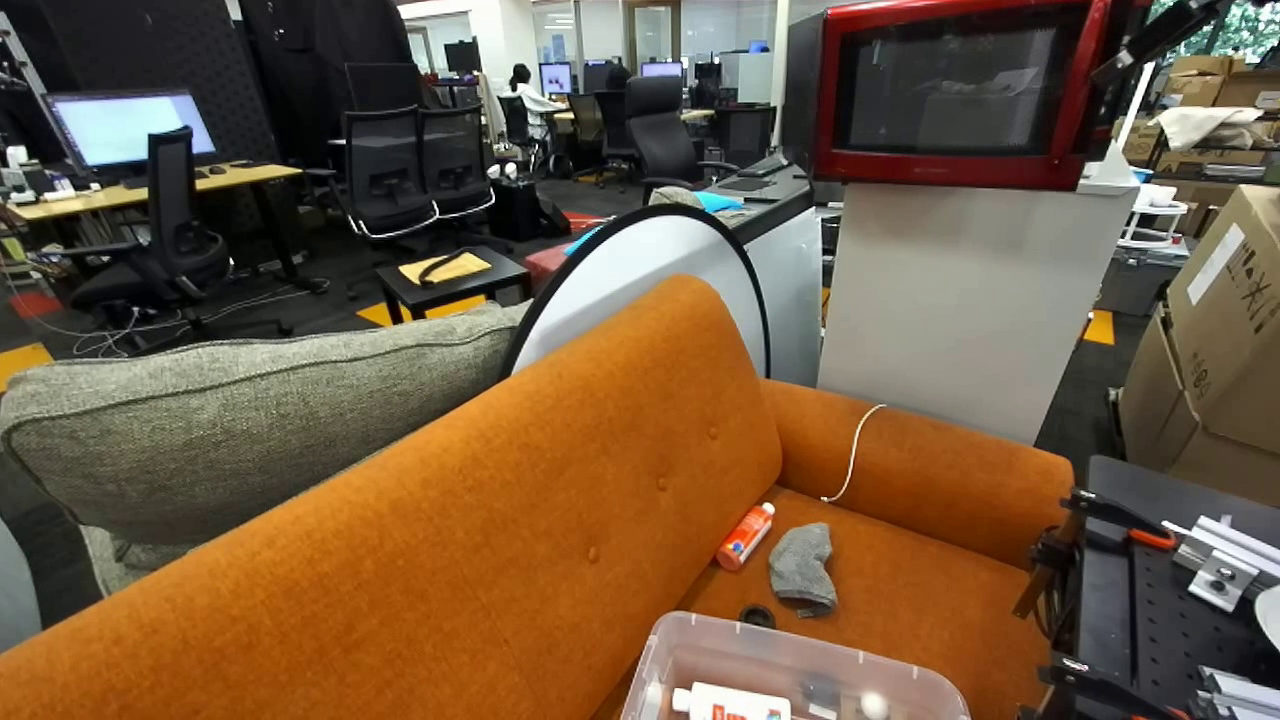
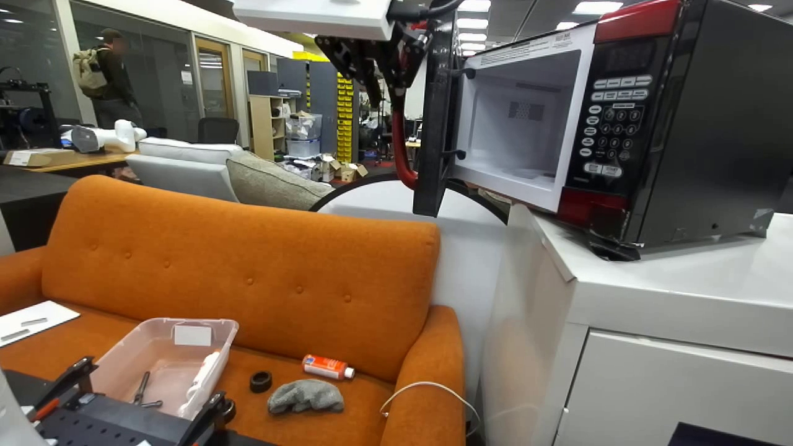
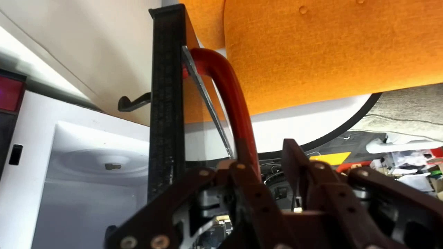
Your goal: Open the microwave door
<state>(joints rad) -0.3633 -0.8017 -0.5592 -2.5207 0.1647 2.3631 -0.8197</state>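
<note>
The microwave door (image 1: 955, 85) is found swung wide, projecting past the edge of the white cabinet (image 2: 675, 310) that lies nearest the orange sofa (image 2: 248, 254). The red-and-black microwave (image 2: 722, 124) is carried on the cabinet's top, along that same edge, and its pale cavity (image 2: 495, 105) is laid bare. In the wrist view, the gripper (image 3: 265, 147) is drawn in about the red handle (image 3: 237, 100) on the door's outer face; the handle is partly covered by the finger on the door side, a gap is left towards the opposite finger, and how firmly it is gripped cannot be told.

On the sofa seat, an orange bottle (image 2: 325, 367) is laid on its side by the back edge. A grey cloth (image 2: 306, 396) is placed nearer the front edge, and a dark ring (image 2: 261, 388) is set between it and a clear plastic bin (image 2: 162, 337). Over the armrest (image 2: 443, 347) beside the cabinet, a white cord (image 2: 427, 384) is draped.
</note>
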